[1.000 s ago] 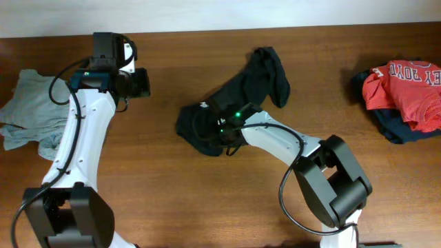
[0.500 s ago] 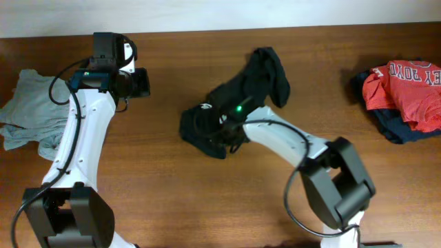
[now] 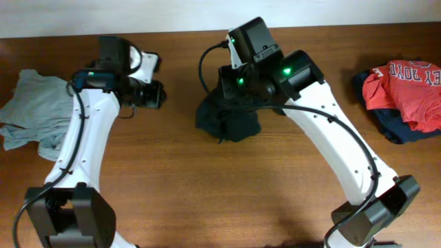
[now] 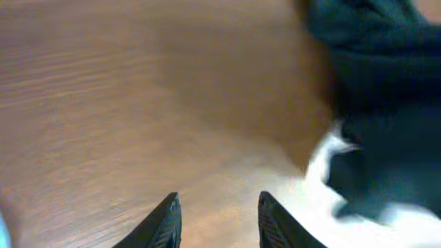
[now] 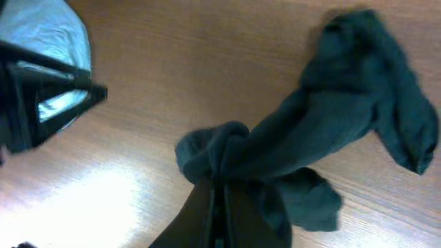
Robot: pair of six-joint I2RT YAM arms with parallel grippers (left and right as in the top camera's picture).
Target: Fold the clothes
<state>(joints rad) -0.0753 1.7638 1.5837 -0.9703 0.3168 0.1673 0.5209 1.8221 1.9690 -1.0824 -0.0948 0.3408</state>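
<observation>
Cloth of the plain black short-sleeved T-shirt of soft fabric (image 3: 227,122) is gathered in a crumpled bundle near the middle of the brown wooden table (image 3: 172,193), somewhat toward its far edge and directly under the right wrist. From the right wrist view the shirt (image 5: 331,117) runs in a twisted rope from the fingers out to a wider, loose end over the wood; whether that end rests on the table cannot be told. The right gripper (image 5: 215,191) is clamped tight on a fold of the shirt, its two fingers pressed together with fabric bulging just above them; in the overhead view this gripper is hidden beneath its own wrist housing.

The left gripper (image 3: 157,94) (image 4: 219,207) hangs just to the left of the bundle, apart from it; its fingers are spread with bare wood showing between them, and it holds nothing. The left wrist view shows the dark shirt (image 4: 386,83) at the upper right, blurred, with a white patch at its edge that is too smeared to identify.

Farther out, a pale grey-blue shirt (image 3: 31,114) lies rumpled at the left end of the table, beside the left arm; well apart at the right end, a red shirt with white lettering (image 3: 406,86) sits crumpled on top of a dark navy garment (image 3: 389,127).
</observation>
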